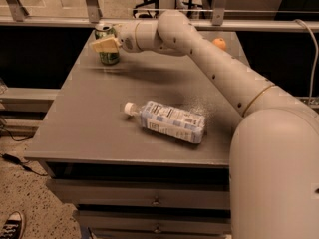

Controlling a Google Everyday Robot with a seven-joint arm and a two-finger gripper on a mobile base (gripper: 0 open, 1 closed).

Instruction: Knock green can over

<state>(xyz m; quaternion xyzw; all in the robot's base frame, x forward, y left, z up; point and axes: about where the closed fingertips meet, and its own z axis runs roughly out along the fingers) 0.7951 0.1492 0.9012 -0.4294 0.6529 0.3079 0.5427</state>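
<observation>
we see the claw [103, 45] at the far left corner of the tabletop [94, 118], reaching in from the right at the end of a long pale arm [214, 66] that stretches across the back of the surface. its yellowish tip lies right in front of the green can [109, 59] and covers the can's middle. from this view it looks to be touching the can, though we cannot be sure of contact. we cannot tell whether the claw is apart or together, or whether it grips anything.

the green can stands upright near the far left corner of the tabletop. its silver top rim shows above the claw and its green lower body shows below it.

nearer to us, about mid-tabletop, a clear plastic bottle [172, 123] with a white and blue label lies on its side, well apart from the can. its white cap [129, 107] points left. a small orange thing [218, 44] sits at the far right of the tabletop, partly hidden behind the arm.

under the tabletop we see drawer fronts [149, 198] with small knobs. a metal railing [94, 4] runs behind the tabletop. at the bottom left, on the speckled floor, the toe of a dark shoe [10, 225] shows.
</observation>
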